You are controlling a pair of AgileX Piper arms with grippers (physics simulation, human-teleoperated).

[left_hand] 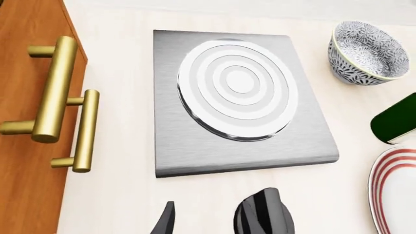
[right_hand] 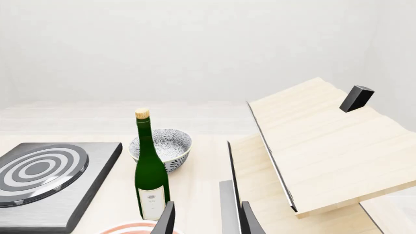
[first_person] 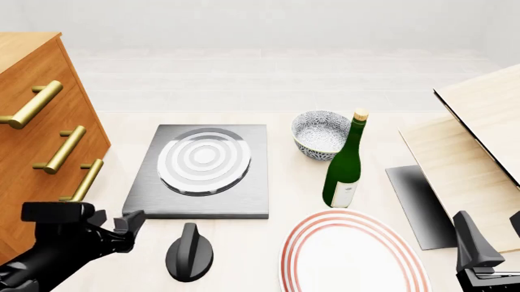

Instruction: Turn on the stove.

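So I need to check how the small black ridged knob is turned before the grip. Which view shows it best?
The front view: the small black ridged knob shows whole, on the table before the brushed-grey stove slab. The left wrist view cuts it off at the frame edge. The right wrist view misses it.

The pale table point(first_person: 276, 85) carries the stove point(first_person: 203, 172), knob point(first_person: 189, 252), bowl point(first_person: 320, 134), bottle point(first_person: 344, 164) (upright), plate point(first_person: 352, 252), panel point(first_person: 418, 207).

Your front view cuts off the plate point(first_person: 351, 250) and right tool point(first_person: 479, 255); left wrist view crops the knob point(left_hand: 263, 214).
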